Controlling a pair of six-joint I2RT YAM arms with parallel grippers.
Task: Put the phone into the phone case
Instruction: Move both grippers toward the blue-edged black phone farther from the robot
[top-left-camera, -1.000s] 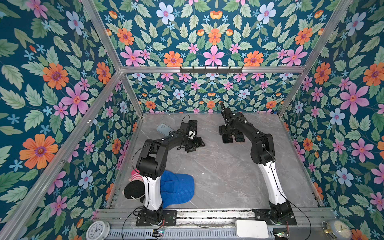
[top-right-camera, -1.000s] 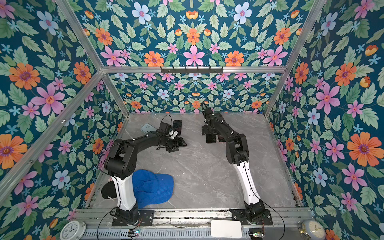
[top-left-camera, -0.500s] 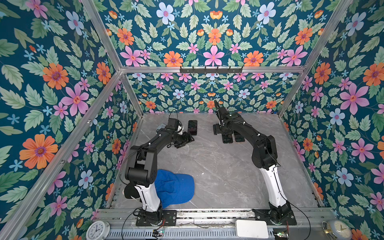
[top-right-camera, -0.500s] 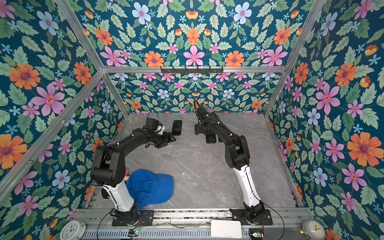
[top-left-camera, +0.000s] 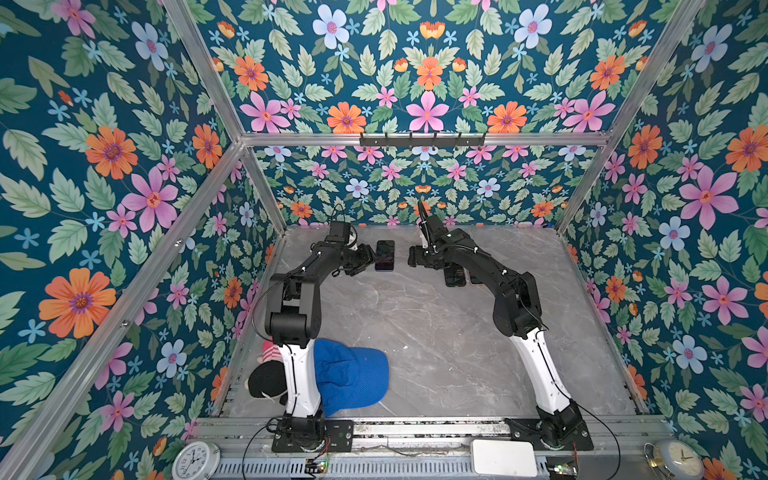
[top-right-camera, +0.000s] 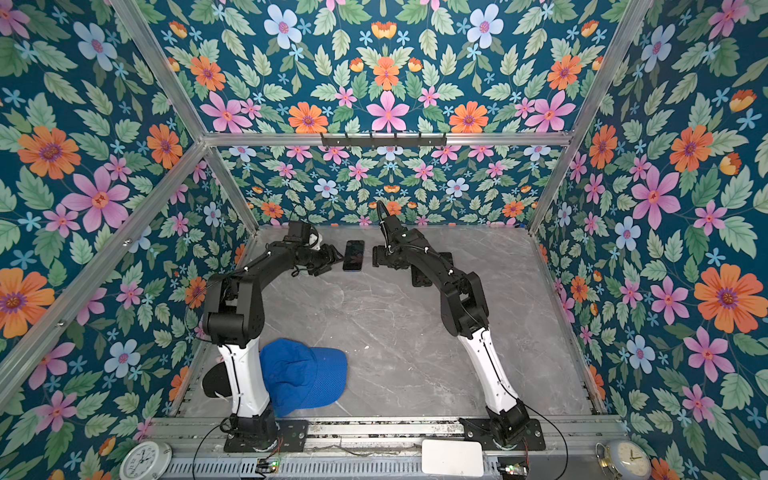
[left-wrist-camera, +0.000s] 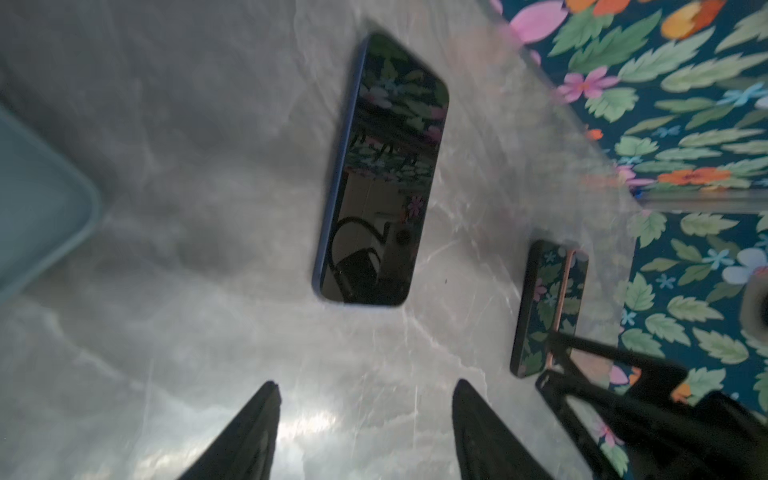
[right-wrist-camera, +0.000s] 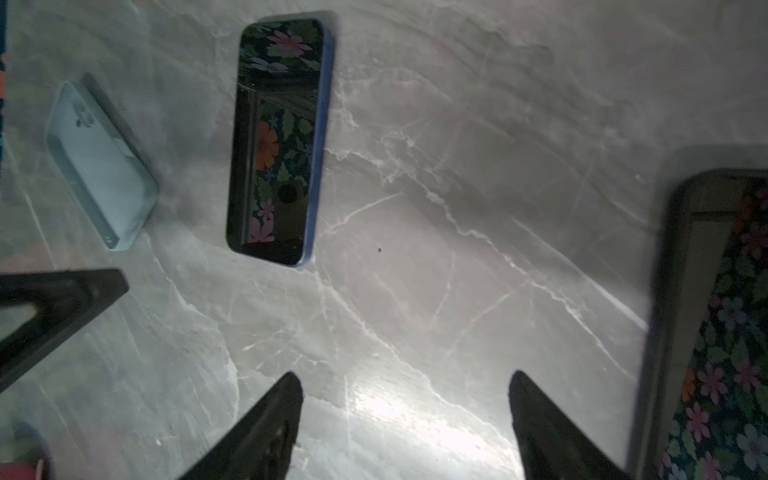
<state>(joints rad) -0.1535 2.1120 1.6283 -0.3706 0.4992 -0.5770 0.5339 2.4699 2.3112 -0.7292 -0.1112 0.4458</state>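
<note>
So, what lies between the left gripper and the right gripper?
The phone lies flat, screen up, between the left gripper and the right gripper; both top views show it.

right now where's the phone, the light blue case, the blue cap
phone (top-left-camera: 385, 255): in a top view, screen centre
light blue case (right-wrist-camera: 99, 166): right wrist view, broad face
blue cap (top-left-camera: 351, 376): in a top view, crown

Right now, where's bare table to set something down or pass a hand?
Free: the wide middle of the table, bordered by the blue cap, the right arm and the phone; also the back right corner. Crowded: the back row, where the pale case, left claw, phone, right claw and two dark phones line up.
</note>
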